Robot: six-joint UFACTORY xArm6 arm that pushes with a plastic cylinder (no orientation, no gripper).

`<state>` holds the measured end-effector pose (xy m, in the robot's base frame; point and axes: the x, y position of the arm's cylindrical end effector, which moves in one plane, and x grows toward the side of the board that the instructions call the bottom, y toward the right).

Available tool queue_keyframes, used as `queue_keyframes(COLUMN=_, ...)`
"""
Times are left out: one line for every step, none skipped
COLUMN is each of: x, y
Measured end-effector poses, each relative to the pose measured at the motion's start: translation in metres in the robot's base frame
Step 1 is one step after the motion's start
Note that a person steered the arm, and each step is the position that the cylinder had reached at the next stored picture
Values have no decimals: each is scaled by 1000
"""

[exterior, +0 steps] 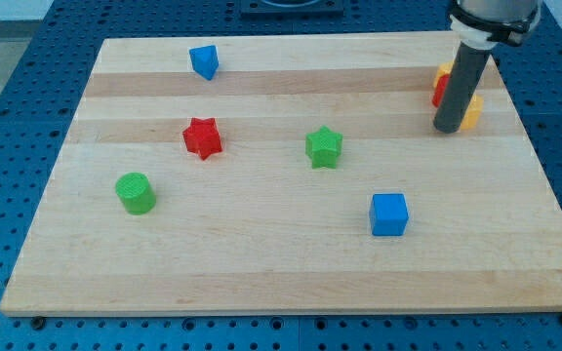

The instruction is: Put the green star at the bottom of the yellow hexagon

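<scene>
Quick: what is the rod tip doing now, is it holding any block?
My tip: no gripper, holds nothing; it stands at the view's right, far from the green star.

Wooden board (pixel 261 283) on blue pegboard table (pixel 8 146). My tip (pixel 448 129) down near view's top right, rod partly covering red block (pixel 439 90) and yellow blocks (pixel 472 112), shapes hard to tell. Green star (pixel 324 147) near board centre, well apart from tip, to its left. Red star (pixel 202 137) further left. Green cylinder (pixel 136 192) lower left. Blue cube (pixel 389 214) below and right of green star. Blue block (pixel 204 61) up top, shape unclear.
</scene>
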<state>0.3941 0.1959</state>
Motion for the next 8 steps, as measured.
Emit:
queue_keyframes(x=34, y=-15)
queue_keyframes(x=19, y=-50)
queue_keyframes(x=-24, y=-99)
queue_keyframes(x=-37, y=-173)
queue_keyframes(x=-9, y=-244)
queue_keyframes(x=26, y=-255)
queue_keyframes(x=40, y=-214)
queue_keyframes(x=42, y=-144)
